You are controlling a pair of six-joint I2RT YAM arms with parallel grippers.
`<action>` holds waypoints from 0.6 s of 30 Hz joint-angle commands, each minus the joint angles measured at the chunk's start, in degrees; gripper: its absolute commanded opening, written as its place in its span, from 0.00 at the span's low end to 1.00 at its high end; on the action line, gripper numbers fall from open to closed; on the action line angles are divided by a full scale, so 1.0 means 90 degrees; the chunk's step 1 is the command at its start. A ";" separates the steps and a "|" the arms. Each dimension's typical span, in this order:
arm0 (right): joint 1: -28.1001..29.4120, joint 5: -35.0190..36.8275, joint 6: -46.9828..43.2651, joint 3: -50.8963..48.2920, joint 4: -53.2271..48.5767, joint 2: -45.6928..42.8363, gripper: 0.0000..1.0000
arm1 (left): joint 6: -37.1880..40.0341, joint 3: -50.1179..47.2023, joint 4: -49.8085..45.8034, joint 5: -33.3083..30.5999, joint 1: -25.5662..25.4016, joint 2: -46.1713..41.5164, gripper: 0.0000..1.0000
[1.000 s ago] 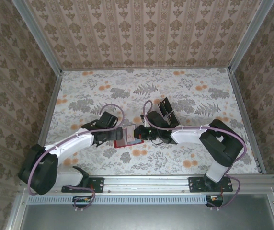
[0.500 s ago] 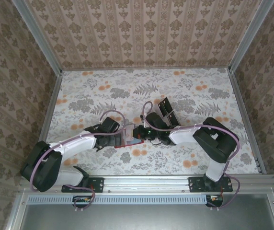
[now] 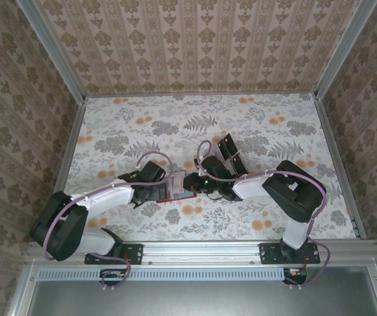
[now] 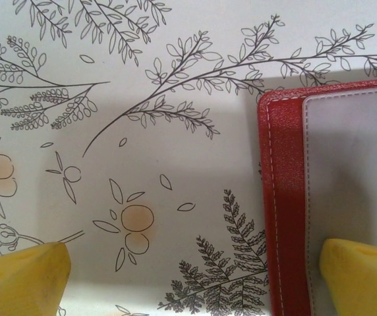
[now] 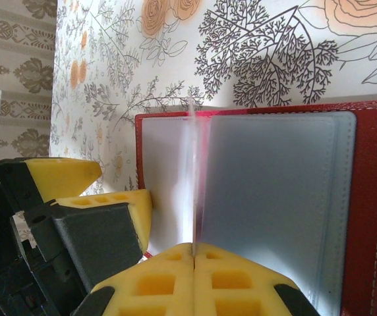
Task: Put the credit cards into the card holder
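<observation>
the left arm's elbow is sitting further in and lower than a second ago, its left gripper point(image 4: 194, 280) now crowding closer to the card holder point(image 3: 175, 191), and the right arm's elbow is sitting a little further left too. the card holder is lying open near the middle of the table point(image 3: 175, 118), between the two wrists: red grained leather with pale stitching and greyish translucent pockets, one thin pale leaf point(image 5: 194, 164) standing up on edge from its middle. two black credit cards point(image 3: 226, 145) are lying on the flowered cloth just beyond the right wrist, apart from the holder. wallpapered walls point(image 3: 195, 46) are closing in the table on three sides. the left gripper is reaching in low from the left with its jaws standing wide apart, one yellow pad point(image 4: 363, 276) hovering over the holder's grey pocket and the other over bare cloth. the right gripper point(image 5: 194, 253) is coming in from the opposite side, jaws pressed together on the near end of the upright leaf.
</observation>
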 commanded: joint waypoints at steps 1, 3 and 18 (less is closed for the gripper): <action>-0.0035 0.0085 0.0089 -0.0059 0.0237 0.0035 0.00 | -0.0176 -0.0025 -0.0350 -0.0214 -0.0014 -0.0002 1.00; -0.0040 0.0065 0.0108 -0.0059 0.0275 0.0076 0.00 | -0.0182 -0.0044 -0.0345 -0.0218 -0.0012 -0.0017 1.00; -0.0032 -0.0098 0.0273 -0.0127 0.0684 0.0481 0.00 | -0.0209 -0.0050 -0.0342 -0.0222 -0.0014 -0.0007 1.00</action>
